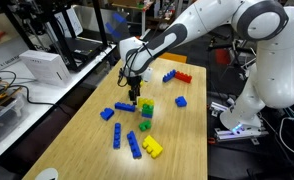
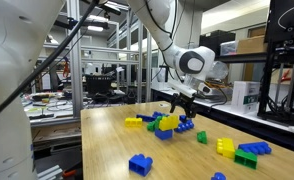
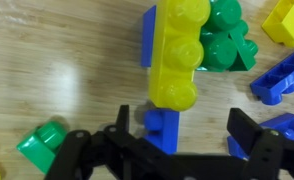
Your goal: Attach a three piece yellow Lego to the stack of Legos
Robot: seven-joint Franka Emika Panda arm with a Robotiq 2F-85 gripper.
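Note:
The three piece yellow Lego (image 3: 180, 50) fills the middle of the wrist view, three studs in a row. It lies on top of the stack of Legos, over a blue brick (image 3: 162, 128) and against green bricks (image 3: 225, 35). In both exterior views the stack (image 1: 146, 110) (image 2: 165, 124) stands mid-table with yellow on top. My gripper (image 3: 182, 128) is open, its black fingers (image 3: 249, 130) spread on either side of the blue brick's end and holding nothing. It hangs just beside the stack in both exterior views (image 1: 134, 97) (image 2: 180, 104).
Loose blue bricks (image 3: 282, 78) and another yellow brick (image 3: 287, 20) lie close to the stack, and a single green brick (image 3: 42, 145) sits by my left finger. More bricks (image 1: 152, 147) (image 2: 140, 163) are scattered on the wooden table (image 1: 177, 150). A red brick (image 1: 183, 76) lies at the far end.

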